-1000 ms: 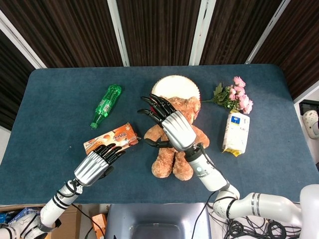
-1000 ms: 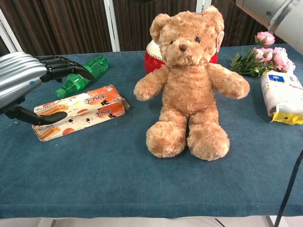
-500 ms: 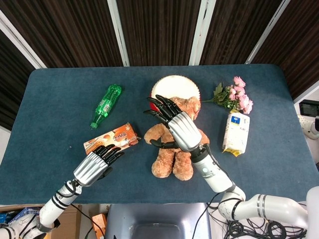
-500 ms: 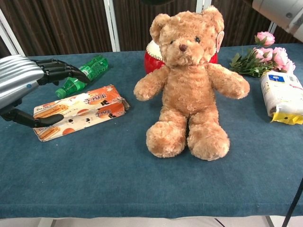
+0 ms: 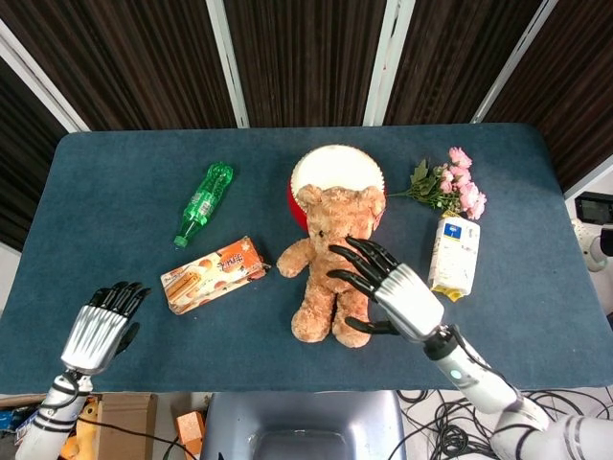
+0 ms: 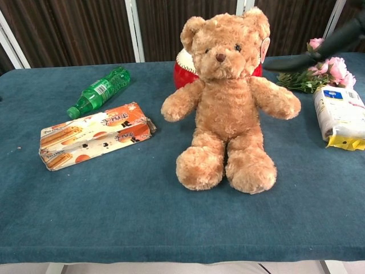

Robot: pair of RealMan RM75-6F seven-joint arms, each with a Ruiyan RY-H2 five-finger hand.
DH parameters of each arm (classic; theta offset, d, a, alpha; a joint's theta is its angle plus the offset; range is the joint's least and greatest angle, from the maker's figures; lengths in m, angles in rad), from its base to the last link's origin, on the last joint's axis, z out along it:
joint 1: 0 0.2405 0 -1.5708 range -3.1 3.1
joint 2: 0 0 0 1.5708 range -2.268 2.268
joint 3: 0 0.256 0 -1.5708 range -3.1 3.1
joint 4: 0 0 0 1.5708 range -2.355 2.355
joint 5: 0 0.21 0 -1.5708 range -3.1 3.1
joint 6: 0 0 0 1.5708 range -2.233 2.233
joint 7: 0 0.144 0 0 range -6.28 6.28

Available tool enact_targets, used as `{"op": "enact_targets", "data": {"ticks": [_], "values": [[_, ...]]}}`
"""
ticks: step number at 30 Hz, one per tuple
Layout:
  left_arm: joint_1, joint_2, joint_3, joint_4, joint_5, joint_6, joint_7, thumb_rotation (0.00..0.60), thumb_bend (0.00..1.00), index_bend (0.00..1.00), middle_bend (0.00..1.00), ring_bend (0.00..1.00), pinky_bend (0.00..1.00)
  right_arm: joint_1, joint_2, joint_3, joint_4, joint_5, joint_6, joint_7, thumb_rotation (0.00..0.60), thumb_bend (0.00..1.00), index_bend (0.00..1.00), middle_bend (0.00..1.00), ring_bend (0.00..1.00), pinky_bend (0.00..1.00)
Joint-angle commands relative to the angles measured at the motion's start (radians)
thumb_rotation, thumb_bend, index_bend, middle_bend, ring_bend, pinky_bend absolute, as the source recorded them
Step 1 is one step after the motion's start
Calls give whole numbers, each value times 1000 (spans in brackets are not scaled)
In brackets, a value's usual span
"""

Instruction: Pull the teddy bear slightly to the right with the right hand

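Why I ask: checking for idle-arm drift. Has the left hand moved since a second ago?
Yes. The left hand drew back toward the table's near-left edge, away from the biscuit box.

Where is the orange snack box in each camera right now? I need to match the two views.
Head view: the orange snack box lies left of centre on the table, left of the teddy bear and below the green bottle.
Chest view: the orange snack box sits at the left, in front of the green bottle.
Shared landmark: the teddy bear, just to the right of the box in both views.
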Motion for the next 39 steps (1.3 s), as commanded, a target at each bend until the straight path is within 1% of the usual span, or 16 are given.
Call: {"op": "enact_targets", "data": {"ticks": [1, 4, 6, 8, 12, 14, 19, 24, 31, 35, 39], "values": [[56, -9, 42, 65, -9, 44, -57, 600, 301, 292, 280, 254, 388, -105, 55, -106, 87, -96, 105, 13, 600, 88, 281, 84, 28, 151], [59, 4, 61, 81, 1, 20, -82, 600, 301, 303, 288, 260, 389, -169, 48, -135, 163, -108, 174, 17, 600, 89, 281, 85, 28, 151], [62, 8, 56, 76, -5, 18, -96, 600, 301, 304, 289, 264, 390, -209, 32, -144, 220, -98, 212, 22, 600, 88, 282, 85, 28, 151], [64, 16, 62, 75, 1, 14, -107, 600, 301, 305, 289, 265, 390, -238, 13, -145, 271, -81, 234, 20, 600, 88, 283, 85, 28, 151], [70, 38, 68, 59, 14, 17, -148, 600, 301, 307, 289, 264, 391, -282, -60, -114, 407, -26, 260, 8, 600, 88, 311, 85, 28, 149], [72, 44, 65, 57, 22, 26, -159, 600, 302, 307, 289, 265, 392, -290, -100, -95, 472, 10, 250, 15, 600, 87, 332, 84, 28, 135], [73, 47, 65, 58, 28, 17, -173, 600, 301, 308, 289, 265, 391, -275, -163, -54, 571, 67, 206, 73, 600, 68, 379, 84, 28, 68], [71, 53, 66, 52, 29, -3, -182, 600, 301, 308, 289, 267, 394, -242, -238, -7, 692, 84, 202, 116, 600, 66, 427, 64, 18, 6], [70, 60, 67, 40, 31, -25, -190, 600, 302, 308, 289, 271, 396, -199, -329, 32, 832, 102, 189, 173, 600, 66, 427, 34, 0, 0], [70, 64, 66, 35, 28, -37, -195, 600, 302, 308, 291, 279, 397, -166, -386, 55, 908, 126, 160, 201, 600, 66, 417, 23, 0, 0], [69, 68, 65, 30, 29, -44, -201, 600, 303, 308, 295, 298, 398, -140, -430, 59, 953, 137, 128, 228, 600, 66, 407, 12, 0, 0]]}}
